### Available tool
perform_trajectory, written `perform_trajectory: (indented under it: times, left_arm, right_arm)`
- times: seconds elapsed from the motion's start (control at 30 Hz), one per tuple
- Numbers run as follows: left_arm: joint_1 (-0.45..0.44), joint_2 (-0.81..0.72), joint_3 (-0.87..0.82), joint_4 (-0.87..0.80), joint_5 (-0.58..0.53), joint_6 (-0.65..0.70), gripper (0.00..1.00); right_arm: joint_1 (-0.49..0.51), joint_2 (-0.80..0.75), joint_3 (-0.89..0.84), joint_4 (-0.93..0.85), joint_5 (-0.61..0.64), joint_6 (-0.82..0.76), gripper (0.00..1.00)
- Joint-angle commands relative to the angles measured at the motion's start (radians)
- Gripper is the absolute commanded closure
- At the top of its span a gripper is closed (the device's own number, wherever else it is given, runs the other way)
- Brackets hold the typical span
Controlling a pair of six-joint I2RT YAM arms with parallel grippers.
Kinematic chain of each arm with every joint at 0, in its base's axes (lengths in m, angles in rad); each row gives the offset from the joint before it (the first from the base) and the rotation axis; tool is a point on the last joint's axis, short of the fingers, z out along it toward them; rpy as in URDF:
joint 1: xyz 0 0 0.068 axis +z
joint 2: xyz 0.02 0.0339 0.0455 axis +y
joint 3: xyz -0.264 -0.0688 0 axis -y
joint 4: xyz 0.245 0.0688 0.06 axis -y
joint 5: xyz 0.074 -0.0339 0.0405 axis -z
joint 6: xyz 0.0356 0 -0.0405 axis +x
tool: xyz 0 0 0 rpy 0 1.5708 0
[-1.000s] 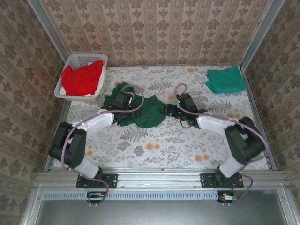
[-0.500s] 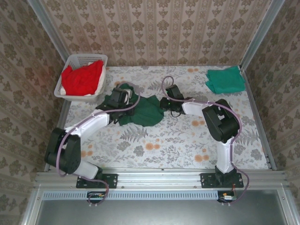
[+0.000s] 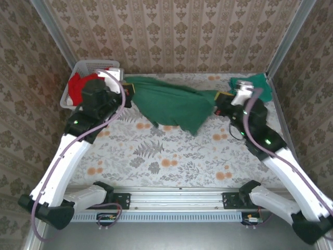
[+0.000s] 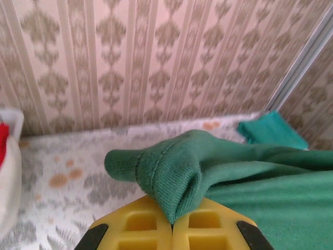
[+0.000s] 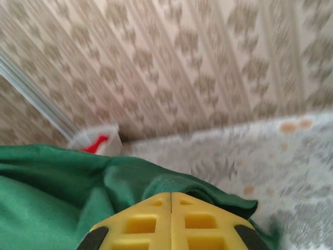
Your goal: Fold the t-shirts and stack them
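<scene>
Closest to me, at 6 o'clock, is the leaf-print tabletop [image 3: 166, 161]. A bit farther out I hold the big dark green t-shirt [image 3: 171, 104] up in the air between my two claws. My left claw [image 3: 127, 89], at about 10 o'clock, is clenched tight on one bunched edge of it, and my right claw [image 3: 217, 97], at about 2 o'clock, is clenched tight on the other edge. The cloth is stretched like a hammock from one to the other, and its low part sags toward the middle; I cannot tell if it brushes the tabletop. Behind my right arm, in the far corner at 1 o'clock, lies the lighter teal t-shirt [image 3: 261, 86], and it looks folded. Far off at 11 o'clock sits the white basket [image 3: 99, 64] with the red t-shirts [image 3: 77, 85] in it. I think I am at the step of opening out the dark green one so that it can be folded. Next I should bring it down flat on the tabletop near 6 o'clock, slow and even, with both claws pulling gently apart so no wrinkles come, and not let go too soon. A second ago this shirt was a crumpled heap in the middle of the tabletop, and my claws were down low at its sides. Now both arms are up and wide apart.
</scene>
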Motion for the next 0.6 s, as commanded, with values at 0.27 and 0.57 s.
perform_trajectory:
  times: [0.27,0.57]
  left_arm:
    - [0.150,0.214,-0.058,0.070,-0.105,-0.003,1.00]
    - [0.245,0.434,-0.224,0.076,-0.144,-0.109,0.47]
  right_arm:
    - [-0.018,0.242,0.148,-0.118,0.150,-0.112,1.00]
    - [-0.074,0.591,0.190,-0.057,-0.049,-0.069,1.00]
